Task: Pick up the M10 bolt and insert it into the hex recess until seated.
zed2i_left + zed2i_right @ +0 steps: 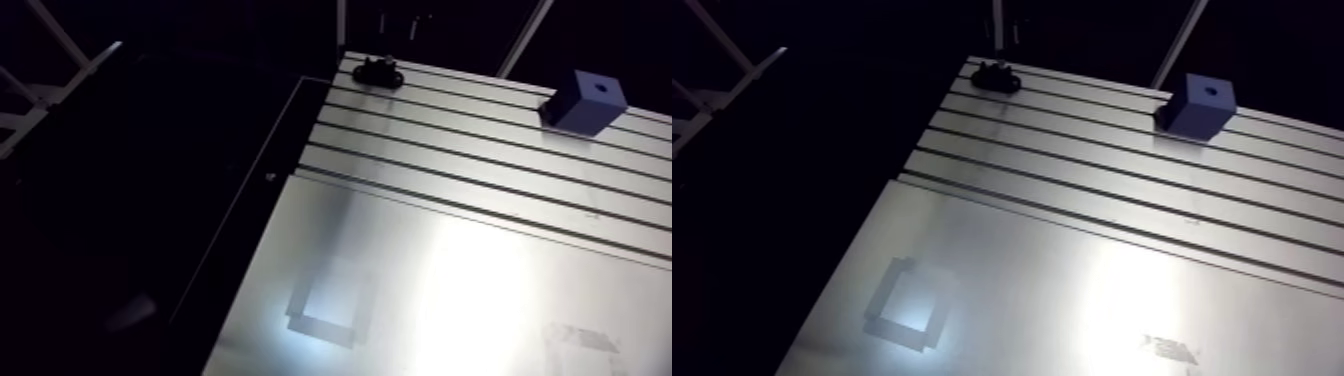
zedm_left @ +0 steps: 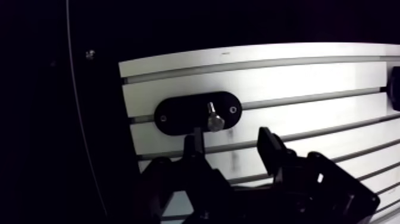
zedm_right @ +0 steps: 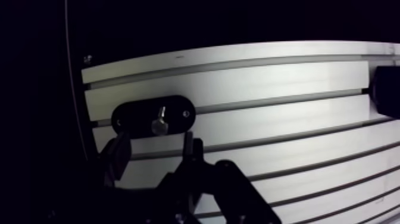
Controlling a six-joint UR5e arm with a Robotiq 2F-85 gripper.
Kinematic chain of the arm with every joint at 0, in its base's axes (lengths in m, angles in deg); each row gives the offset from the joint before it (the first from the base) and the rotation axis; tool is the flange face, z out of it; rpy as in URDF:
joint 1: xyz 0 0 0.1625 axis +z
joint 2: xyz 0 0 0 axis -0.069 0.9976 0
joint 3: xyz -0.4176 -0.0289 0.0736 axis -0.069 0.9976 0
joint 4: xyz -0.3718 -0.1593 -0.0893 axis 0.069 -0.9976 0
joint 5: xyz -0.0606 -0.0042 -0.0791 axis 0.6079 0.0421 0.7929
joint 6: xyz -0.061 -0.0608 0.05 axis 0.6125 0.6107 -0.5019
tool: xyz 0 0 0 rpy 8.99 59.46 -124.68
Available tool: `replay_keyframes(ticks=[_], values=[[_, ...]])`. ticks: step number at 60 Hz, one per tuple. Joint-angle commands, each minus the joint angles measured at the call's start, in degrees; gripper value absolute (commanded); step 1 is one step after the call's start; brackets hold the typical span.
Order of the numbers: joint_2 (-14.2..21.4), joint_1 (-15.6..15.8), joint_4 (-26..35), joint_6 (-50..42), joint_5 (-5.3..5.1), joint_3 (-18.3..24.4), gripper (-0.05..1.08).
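Note:
A black oval holder (image 2: 197, 112) lies on the slotted table, and the M10 bolt (image 2: 213, 119) stands upright in it, its silvery head catching the light. In the wrist view my gripper (image 2: 231, 143) is open with nothing between its fingers. The bolt sits just ahead of the fingertips, nearer one finger (image 2: 194, 142) than the other. In the arm view the same holder (image 1: 378, 73) is at the table's far edge. A blue block (image 1: 585, 100) with a dark recess in its top stands well to the holder's right.
The slotted aluminium table (image 1: 450, 150) ends in a dark edge strip (image 1: 270, 175) just left of the holder. Nearer the camera lies a smooth metal sheet (image 1: 1072, 290) with a taped square outline (image 1: 907, 310). A dark shape (image 3: 387, 89) shows off to the gripper's side.

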Motion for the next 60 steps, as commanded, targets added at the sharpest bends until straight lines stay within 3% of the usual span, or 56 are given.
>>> replay_keyframes(ticks=[1, 45, 60], values=[[-0.6, 0.0, -1.5, 0.1, -0.62, -0.7, 0.44], [-2.5, 0.0, -3.4, 0.1, -0.7, -1.4, 0.55], [-2.9, 0.0, -4.6, 0.1, -2.17, -1.5, 0.55]])
